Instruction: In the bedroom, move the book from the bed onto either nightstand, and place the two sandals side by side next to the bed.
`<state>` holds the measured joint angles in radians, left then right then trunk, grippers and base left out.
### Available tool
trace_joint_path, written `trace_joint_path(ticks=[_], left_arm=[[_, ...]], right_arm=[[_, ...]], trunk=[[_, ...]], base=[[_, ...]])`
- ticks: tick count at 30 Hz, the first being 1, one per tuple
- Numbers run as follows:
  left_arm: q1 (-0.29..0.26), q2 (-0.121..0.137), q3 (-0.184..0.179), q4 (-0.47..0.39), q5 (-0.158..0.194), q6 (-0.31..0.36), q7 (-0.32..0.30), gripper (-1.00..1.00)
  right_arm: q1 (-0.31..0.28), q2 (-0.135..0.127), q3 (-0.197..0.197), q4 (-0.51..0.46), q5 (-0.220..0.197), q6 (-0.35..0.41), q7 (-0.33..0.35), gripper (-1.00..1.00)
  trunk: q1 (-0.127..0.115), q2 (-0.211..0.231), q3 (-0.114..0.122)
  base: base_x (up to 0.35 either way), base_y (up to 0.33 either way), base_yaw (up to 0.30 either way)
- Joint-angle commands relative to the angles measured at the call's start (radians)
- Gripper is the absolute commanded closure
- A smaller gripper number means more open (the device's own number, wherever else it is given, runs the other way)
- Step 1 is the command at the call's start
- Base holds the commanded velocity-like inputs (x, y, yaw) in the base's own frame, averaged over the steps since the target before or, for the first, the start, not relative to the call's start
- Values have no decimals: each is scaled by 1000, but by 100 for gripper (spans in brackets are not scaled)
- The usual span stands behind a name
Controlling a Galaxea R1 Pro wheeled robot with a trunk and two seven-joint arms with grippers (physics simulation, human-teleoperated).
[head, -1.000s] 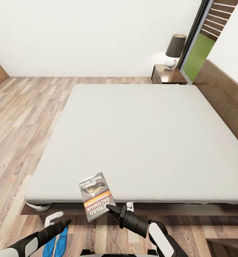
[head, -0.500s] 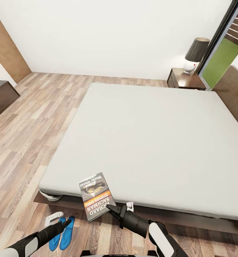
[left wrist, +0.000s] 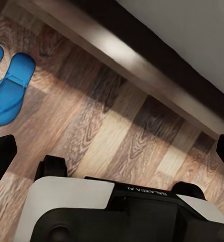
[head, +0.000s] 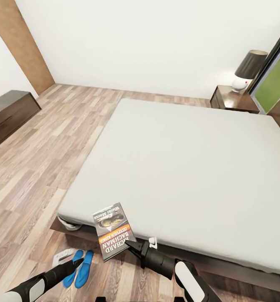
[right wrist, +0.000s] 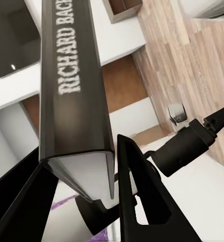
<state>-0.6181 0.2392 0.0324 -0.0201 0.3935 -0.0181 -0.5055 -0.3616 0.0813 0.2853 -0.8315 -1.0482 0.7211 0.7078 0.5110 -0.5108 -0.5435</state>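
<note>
Half done: right gripper fingers clamped on the book, nightstand at 1 o'clock. Both sandals paired beside bed. Left gripper fingers apart.

Open floor: bare planks from 9 to 11 o'clock.
Mattress: bare, 12 to 3 o'clock.
Obstacles: sandals at 7 o'clock; lamp crowds nightstand at 1 o'clock.

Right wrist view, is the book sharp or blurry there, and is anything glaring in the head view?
Right wrist view: the book looms close, spine lettering soft and stretched. Head view: its cover lettering reads clearly; the lamp throws a bright patch on the wall; the nightstand top shines.
</note>
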Motion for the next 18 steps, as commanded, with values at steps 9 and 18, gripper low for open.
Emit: trace_joint_path(ticks=[9, 18], left_arm=[[-1, 0, 3, 2, -1, -2, -4, -100], [-1, 0, 3, 2, -1, -2, -4, -100]], right_arm=[[0, 0, 0, 0, -6, 6, -1, 100], [0, 0, 0, 0, -6, 6, -1, 100]], trunk=[[0, -1, 7], [0, -1, 15]], base=[[0, 0, 228], [0, 0, 226]])
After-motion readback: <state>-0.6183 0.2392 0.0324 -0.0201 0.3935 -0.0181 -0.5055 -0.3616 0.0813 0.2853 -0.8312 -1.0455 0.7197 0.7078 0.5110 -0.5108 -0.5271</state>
